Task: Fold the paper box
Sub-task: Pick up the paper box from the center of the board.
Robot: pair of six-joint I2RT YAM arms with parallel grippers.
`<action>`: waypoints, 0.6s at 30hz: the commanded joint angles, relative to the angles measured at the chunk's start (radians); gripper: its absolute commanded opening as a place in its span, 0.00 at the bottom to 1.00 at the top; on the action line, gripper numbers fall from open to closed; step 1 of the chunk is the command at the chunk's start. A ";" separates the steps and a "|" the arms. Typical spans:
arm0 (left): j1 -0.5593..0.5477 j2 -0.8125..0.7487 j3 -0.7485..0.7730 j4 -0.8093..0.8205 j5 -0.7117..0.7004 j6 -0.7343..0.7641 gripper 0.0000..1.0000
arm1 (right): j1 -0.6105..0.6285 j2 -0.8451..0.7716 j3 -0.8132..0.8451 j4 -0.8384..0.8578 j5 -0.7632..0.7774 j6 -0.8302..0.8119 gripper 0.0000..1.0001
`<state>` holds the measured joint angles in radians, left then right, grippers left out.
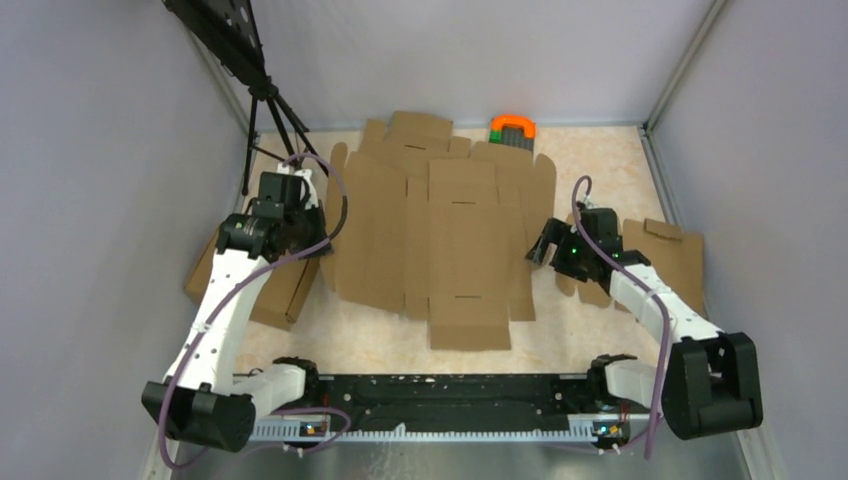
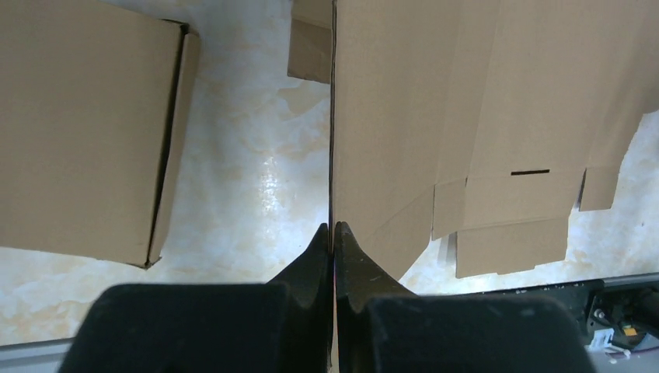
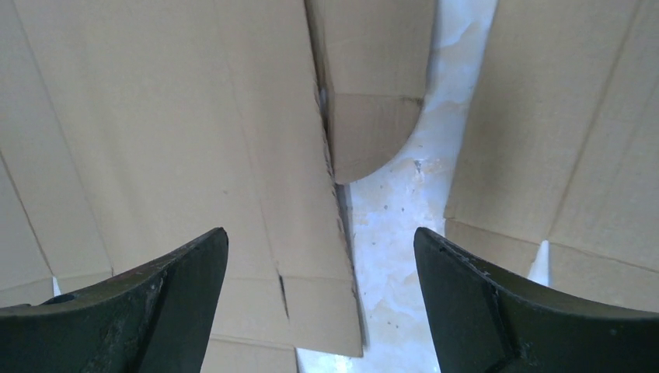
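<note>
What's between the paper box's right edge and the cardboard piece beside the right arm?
Bare table between paper box and cardboard, seen in right wrist view under the open right gripper.

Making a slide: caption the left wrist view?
Shut left tool at the paper box edge; a cardboard slab lies alongside.

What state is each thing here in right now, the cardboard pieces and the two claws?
Paper box: unfolded, lying flat.
Left claw: shut, at the box's left edge.
Right claw: open, empty, over the box's right edge.
Cardboard slab: lying flat, left of the box.
</note>
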<state>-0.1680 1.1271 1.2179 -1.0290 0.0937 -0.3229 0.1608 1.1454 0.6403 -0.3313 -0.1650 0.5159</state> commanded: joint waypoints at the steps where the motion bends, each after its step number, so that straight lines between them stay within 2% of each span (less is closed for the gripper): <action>1: -0.001 -0.059 0.014 -0.001 -0.051 -0.004 0.00 | 0.004 0.035 -0.036 0.124 -0.088 -0.010 0.88; 6: 0.001 -0.079 0.003 0.059 0.194 0.003 0.00 | 0.004 0.106 -0.051 0.145 -0.112 -0.018 0.86; 10: 0.001 -0.074 -0.005 0.102 0.307 -0.021 0.05 | 0.004 0.152 -0.058 0.166 -0.144 -0.011 0.85; 15: 0.001 -0.076 -0.037 0.154 0.377 -0.025 0.25 | 0.006 0.186 -0.074 0.213 -0.222 -0.012 0.80; 17: 0.001 -0.086 -0.069 0.181 0.366 -0.040 0.39 | 0.006 0.200 -0.071 0.217 -0.250 -0.018 0.78; 18: 0.001 -0.089 -0.083 0.185 0.351 -0.047 0.52 | 0.006 0.203 -0.069 0.220 -0.261 -0.019 0.76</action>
<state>-0.1680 1.0626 1.1858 -0.9272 0.4046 -0.3466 0.1612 1.3243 0.5690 -0.1677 -0.3492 0.5152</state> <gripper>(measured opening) 0.361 0.788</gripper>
